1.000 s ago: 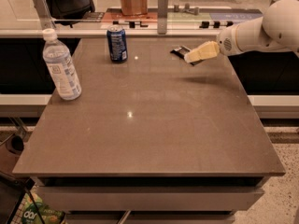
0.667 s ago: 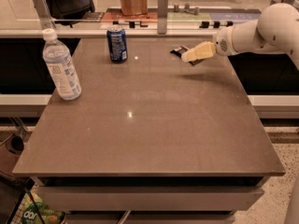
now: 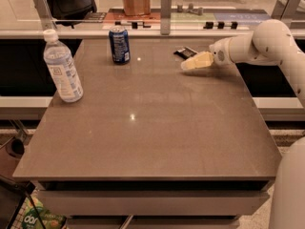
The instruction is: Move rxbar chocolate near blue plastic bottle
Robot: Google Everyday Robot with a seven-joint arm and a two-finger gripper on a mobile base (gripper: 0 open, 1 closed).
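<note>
Up in the upper right, the gripper is just beside the bar; whether it is open or closed cannot be told. Far left stands the bottle.

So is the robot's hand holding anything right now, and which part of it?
No, it holds nothing. The gripper is at the far side of the table, right in front of the rxbar chocolate, which looks to lie flat, not lifted.
</note>
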